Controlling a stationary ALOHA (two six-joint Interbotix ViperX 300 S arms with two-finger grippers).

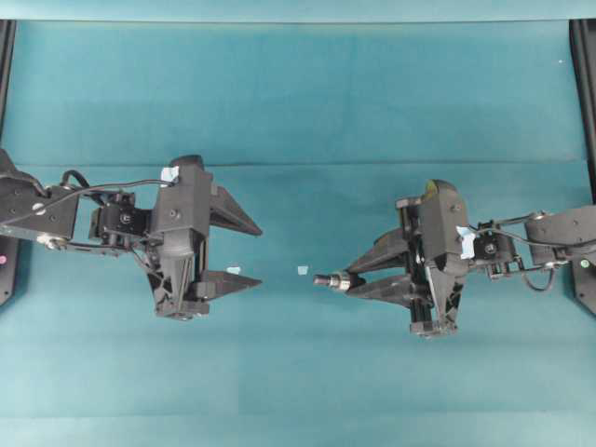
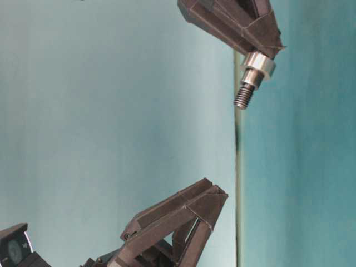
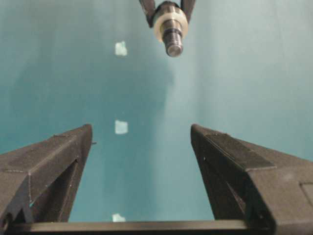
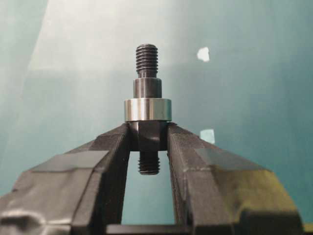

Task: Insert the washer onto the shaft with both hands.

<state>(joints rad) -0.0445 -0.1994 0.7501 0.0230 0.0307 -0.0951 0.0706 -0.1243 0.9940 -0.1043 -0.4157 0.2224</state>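
The dark stepped shaft (image 4: 147, 61) is clamped by its thick middle in my right gripper (image 4: 148, 129), with a threaded end sticking out past the fingertips and another between the fingers. The silvery washer (image 4: 147, 109) sits around the shaft, resting against the fingertips. From overhead the shaft (image 1: 324, 279) points left, with the washer (image 1: 343, 279) just ahead of the right gripper (image 1: 354, 277). My left gripper (image 1: 260, 254) stands wide open and empty, some way left of the shaft tip. In the left wrist view the shaft (image 3: 173, 43) and washer (image 3: 160, 30) are far ahead of the left gripper (image 3: 142, 129).
Small pale blue tape bits (image 1: 303, 270) (image 1: 233, 270) lie on the teal cloth (image 1: 298, 112) between the grippers. Black frame rails (image 1: 585, 84) run along the left and right edges of the table.
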